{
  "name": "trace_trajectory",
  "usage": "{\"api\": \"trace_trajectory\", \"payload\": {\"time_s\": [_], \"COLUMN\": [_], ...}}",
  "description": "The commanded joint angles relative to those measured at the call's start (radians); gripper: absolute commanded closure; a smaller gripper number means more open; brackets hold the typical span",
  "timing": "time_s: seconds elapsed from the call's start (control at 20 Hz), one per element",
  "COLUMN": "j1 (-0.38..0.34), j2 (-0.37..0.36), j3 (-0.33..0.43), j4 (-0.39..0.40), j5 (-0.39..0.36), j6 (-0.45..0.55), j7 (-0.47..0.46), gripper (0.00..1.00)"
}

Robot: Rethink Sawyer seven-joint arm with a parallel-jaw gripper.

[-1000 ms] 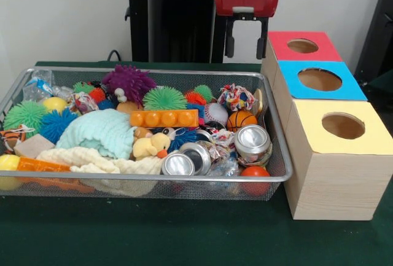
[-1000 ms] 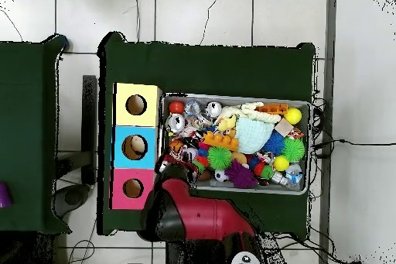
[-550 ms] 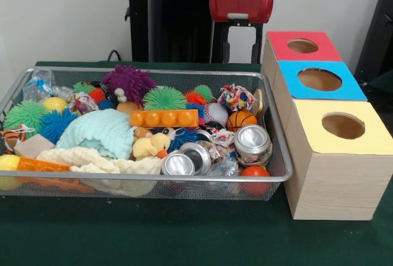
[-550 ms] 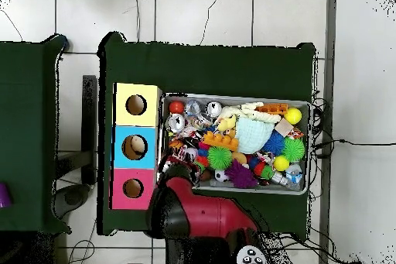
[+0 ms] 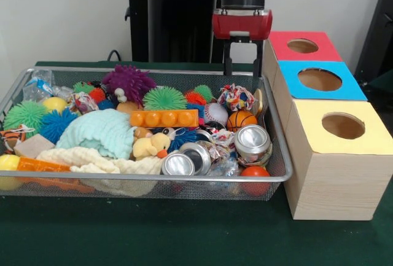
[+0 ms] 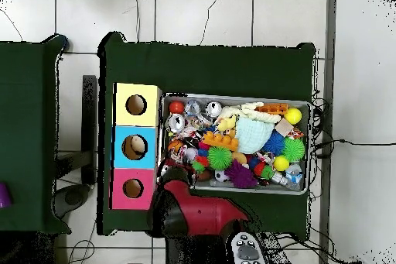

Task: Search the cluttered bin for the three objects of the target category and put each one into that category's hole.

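Note:
My gripper hangs open and empty over the far right corner of the wire bin. Right under it lie a patterned cloth ball, a baseball and a small basketball. Crushed silver cans sit at the bin's front right, next to a red ball. The red hole, blue hole and yellow hole line up right of the bin. In the overhead view the red arm covers the gripper, and something pale shows inside the blue hole.
Spiky balls in purple and green, an orange block, a mint cloth, a plush duck and a yellow ball crowd the bin. The wooden boxes stand close against its right wall.
The gripper has dropped lower toward the bin's far right corner. It stays open. Nothing in the bin has moved.

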Motion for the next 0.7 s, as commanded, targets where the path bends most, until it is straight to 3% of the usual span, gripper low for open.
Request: {"api": "trace_trajectory", "payload": {"time_s": [0.05, 0.7], "j1": [0.021, 0.028], "j2": [0.1, 0.158], "j3": [0.016, 0.001], "j4": [-0.099, -0.14], "j5": [-0.023, -0.019], "j6": [-0.103, -0.147], "j7": [0.109, 0.091], "gripper": [0.0, 0.0]}}
